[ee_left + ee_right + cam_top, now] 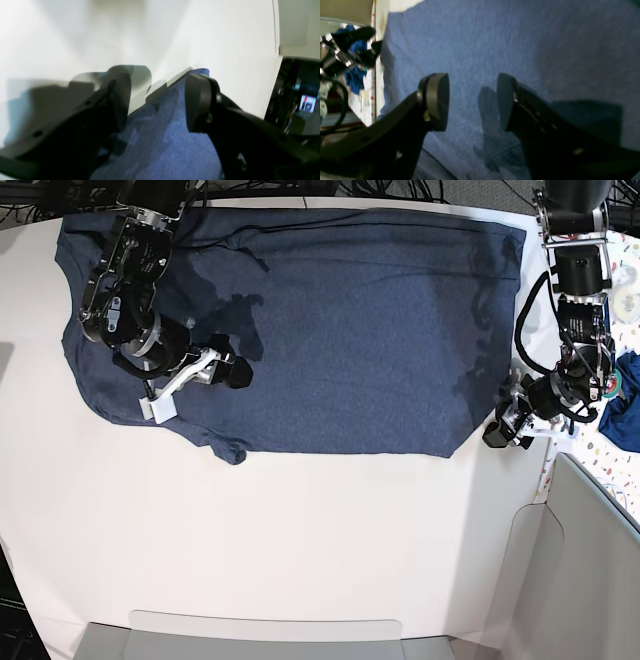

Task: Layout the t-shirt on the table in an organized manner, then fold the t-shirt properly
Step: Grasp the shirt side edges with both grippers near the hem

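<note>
The dark navy t-shirt (pixel 340 330) lies spread flat, plain side up, across the far half of the white table (pixel 300 530). My right gripper (pixel 238 372) hovers over the shirt's left part near a sleeve. In the right wrist view its jaws (pixel 472 102) stand apart above smooth cloth (pixel 495 37) with nothing between them. My left gripper (pixel 495 432) sits at the shirt's right front corner. Seen from the left wrist, it is open (pixel 160 100) over the shirt's edge (pixel 162 140), with bare table (pixel 225 50) beyond.
A bright-blue cloth scrap (pixel 625 395) lies on a speckled surface (pixel 620 470) past the table's right edge. A grey panel (pixel 590 560) stands at the front right and a grey tray edge (pixel 270 635) at the front. Cables run along the back.
</note>
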Controlling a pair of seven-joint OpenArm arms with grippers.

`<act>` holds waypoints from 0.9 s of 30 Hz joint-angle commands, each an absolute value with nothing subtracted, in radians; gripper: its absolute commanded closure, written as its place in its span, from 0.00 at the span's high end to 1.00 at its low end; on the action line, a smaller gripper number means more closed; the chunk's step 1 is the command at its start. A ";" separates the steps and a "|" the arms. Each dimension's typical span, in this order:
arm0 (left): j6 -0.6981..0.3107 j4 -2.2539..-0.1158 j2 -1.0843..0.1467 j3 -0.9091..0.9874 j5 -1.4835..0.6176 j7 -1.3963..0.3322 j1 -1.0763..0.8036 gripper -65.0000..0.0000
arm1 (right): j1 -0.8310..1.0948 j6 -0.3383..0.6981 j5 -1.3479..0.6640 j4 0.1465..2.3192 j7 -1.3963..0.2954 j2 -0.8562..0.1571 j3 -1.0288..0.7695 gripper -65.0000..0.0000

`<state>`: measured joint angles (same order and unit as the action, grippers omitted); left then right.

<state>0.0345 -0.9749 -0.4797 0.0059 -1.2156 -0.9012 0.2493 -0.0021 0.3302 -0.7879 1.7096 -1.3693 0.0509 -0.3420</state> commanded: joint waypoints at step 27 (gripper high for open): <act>0.028 -1.168 -0.438 -0.081 -1.164 -1.233 0.188 0.53 | -0.016 0.332 -0.811 1.704 -1.357 0.047 -0.348 0.47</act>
<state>0.0105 -1.1687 -0.4339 -0.0738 -1.2106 -1.2041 0.1886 0.0002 0.3298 -0.7872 1.6901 -1.3685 0.0505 -0.3447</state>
